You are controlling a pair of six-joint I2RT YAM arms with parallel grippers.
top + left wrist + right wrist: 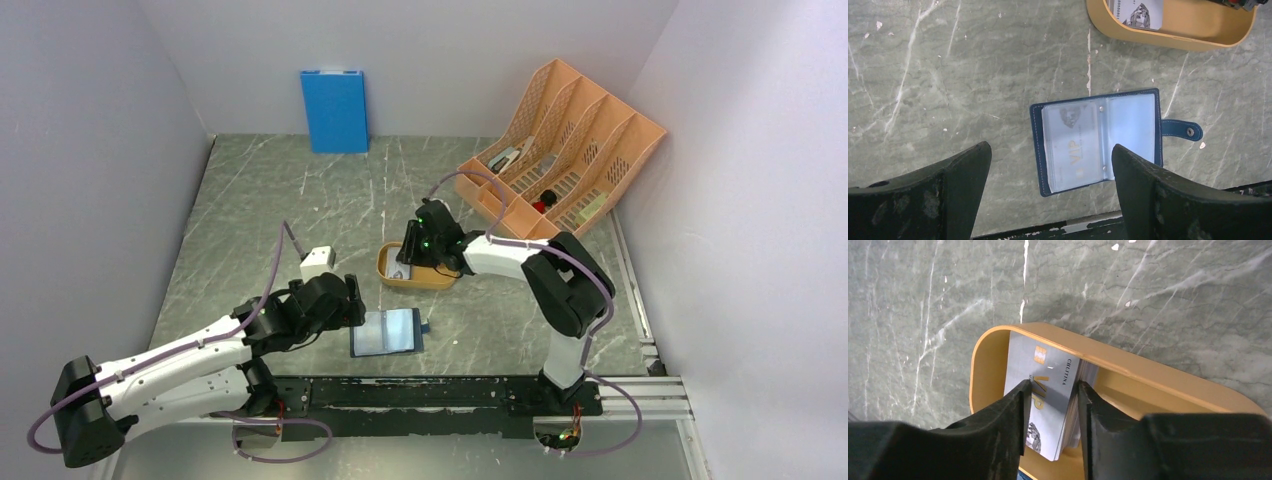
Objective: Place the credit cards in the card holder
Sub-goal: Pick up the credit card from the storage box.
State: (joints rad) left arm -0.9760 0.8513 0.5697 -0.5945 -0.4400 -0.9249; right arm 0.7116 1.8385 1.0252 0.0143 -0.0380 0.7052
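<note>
The navy card holder [387, 333] lies open and flat on the table, snap tab to the right. In the left wrist view the card holder [1098, 145] has a silver VIP card [1073, 140] in its left clear pocket. My left gripper [352, 303] hovers just left of it, wide open and empty [1050, 146]. Several grey-silver credit cards [1048, 360] lie stacked in the orange oval tray [1148, 372]. My right gripper [1052, 385] is down in the tray [430, 280]; its jaws stand narrowly apart over the top card. The right finger [1088, 405] is at the stack's edge.
An orange file rack [560, 150] with small items stands at the back right. A bright blue panel [334, 110] leans on the back wall. A black rail [450, 392] runs along the table's near edge. Walls close the left and right sides.
</note>
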